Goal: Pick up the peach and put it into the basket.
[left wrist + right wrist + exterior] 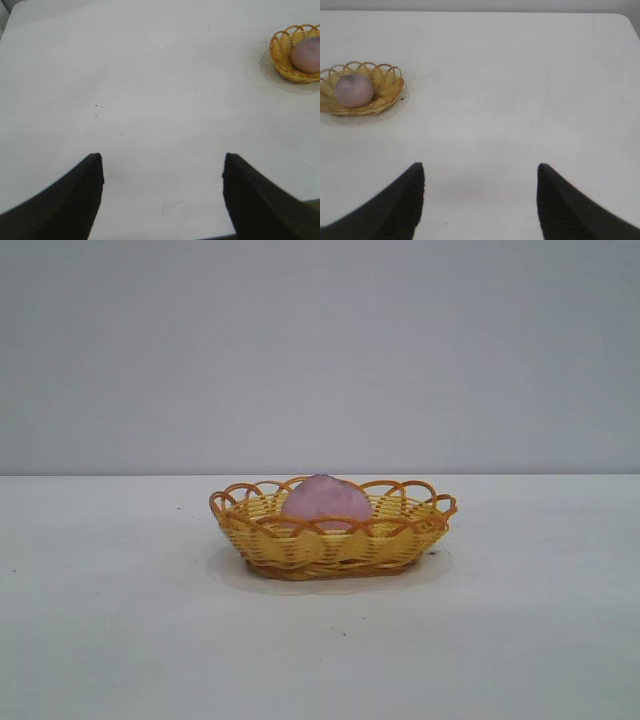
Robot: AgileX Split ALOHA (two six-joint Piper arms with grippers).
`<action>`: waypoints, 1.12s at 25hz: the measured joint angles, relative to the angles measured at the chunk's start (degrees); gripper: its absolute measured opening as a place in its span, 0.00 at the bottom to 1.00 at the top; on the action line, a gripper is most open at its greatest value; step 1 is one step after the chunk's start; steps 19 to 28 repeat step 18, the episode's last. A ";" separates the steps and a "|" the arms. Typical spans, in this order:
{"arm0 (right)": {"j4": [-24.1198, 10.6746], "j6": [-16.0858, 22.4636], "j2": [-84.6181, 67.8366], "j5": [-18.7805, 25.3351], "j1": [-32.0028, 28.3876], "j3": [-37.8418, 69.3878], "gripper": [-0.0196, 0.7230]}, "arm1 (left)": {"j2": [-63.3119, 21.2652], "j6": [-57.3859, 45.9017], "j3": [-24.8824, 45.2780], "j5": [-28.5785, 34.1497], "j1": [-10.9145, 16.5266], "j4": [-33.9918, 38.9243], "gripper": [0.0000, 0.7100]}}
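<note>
The pinkish-mauve peach (326, 502) lies inside the yellow wicker basket (300, 545), which stands at the middle of the white table. Neither arm shows in the exterior view. In the left wrist view the basket (282, 55) with the peach (306, 55) sits far off, and my left gripper (162, 162) hangs open over bare table with nothing between its fingers. In the right wrist view the basket (385, 87) and peach (353, 90) are also far away, and my right gripper (480, 172) stands open and empty above the tabletop.
White tabletop (120, 620) spreads all around the basket, with a plain grey wall behind it. The table's near edge (270, 232) shows by the left gripper's fingers, and a rounded table corner (627, 22) lies far from the right gripper.
</note>
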 joint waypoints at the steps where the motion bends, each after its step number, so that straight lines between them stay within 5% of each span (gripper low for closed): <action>1: 0.00 0.00 0.00 0.00 -0.56 0.00 0.59 | 0.00 0.00 0.00 0.00 0.00 0.00 0.70; 28: 0.09 -0.10 0.00 0.00 -0.95 0.00 0.59 | 0.00 0.00 0.00 0.00 0.00 0.00 0.70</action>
